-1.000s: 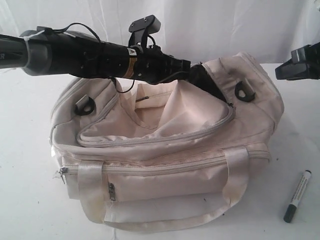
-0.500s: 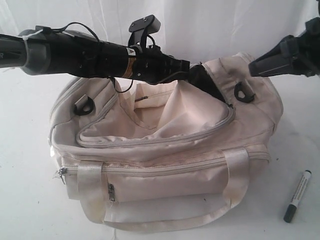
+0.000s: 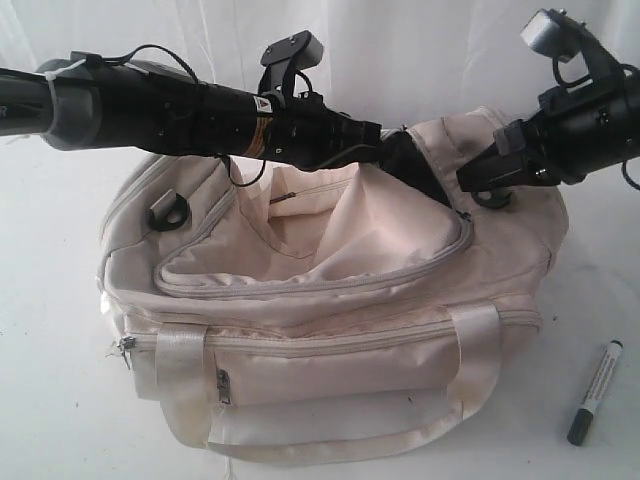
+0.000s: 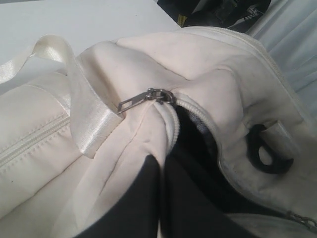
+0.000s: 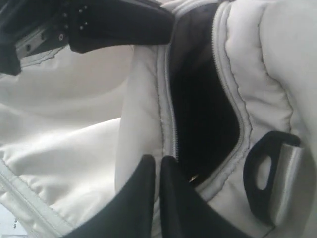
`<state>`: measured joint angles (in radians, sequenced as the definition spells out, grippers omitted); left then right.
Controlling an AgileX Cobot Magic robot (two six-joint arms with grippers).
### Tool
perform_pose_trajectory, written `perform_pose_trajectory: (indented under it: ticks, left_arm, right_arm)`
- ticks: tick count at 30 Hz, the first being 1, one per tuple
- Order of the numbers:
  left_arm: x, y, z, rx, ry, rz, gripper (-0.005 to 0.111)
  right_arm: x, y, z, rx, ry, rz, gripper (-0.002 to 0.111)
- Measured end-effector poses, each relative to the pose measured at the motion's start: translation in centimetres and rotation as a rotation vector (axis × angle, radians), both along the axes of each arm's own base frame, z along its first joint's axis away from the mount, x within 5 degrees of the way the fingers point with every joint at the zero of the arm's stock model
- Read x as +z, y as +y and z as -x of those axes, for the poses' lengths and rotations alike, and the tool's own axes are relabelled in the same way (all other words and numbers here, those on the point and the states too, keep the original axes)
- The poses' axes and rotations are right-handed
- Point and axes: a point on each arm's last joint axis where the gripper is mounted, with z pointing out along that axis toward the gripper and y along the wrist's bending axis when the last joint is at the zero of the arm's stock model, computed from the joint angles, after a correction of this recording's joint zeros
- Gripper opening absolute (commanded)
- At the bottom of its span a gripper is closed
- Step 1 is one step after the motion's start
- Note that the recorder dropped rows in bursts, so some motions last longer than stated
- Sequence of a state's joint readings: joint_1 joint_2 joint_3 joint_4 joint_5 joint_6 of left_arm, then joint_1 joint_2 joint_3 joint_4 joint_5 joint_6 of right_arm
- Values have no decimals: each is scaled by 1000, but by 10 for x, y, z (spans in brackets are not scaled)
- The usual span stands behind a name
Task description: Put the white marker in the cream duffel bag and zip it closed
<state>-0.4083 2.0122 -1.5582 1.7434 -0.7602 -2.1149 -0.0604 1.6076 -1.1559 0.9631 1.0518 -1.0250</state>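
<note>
The cream duffel bag [image 3: 330, 330] sits mid-table with its curved top flap unzipped and a dark opening [image 5: 208, 109] at its right end. My left gripper [image 3: 400, 160] reaches across from the left and is shut on the flap's edge [image 4: 161, 158], just below the grey zip slider [image 4: 153, 95]. My right gripper [image 3: 465, 182] is at the right end of the opening, its fingers nearly shut in the air above the bag. The white marker [image 3: 595, 393], with a dark cap, lies on the table to the bag's front right, away from both grippers.
Black strap loops sit on the bag's top at left [image 3: 168, 215] and right [image 3: 492, 197], the right one just under my right gripper. Webbing handles [image 3: 180, 370] hang over the front pocket. A white cloth backdrop [image 3: 420, 50] closes the far side.
My right arm has come in from the right edge to the right end of the bag's opening, and its jaws have nearly closed. The left arm, bag and marker have not moved.
</note>
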Motion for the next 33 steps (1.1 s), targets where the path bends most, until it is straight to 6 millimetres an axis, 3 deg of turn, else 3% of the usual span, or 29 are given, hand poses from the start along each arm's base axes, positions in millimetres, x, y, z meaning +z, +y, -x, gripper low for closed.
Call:
perform_pose_trajectory:
  ticks: [17,33]
  left_arm:
    - [1,-1,1,-13,1,4,0]
    - [29,4,10,-28,-69,16,0]
  right_arm:
    - [-32,0,-18,-18,69,-33,0]
    - [-48,-9,-24,-94,110,89,0]
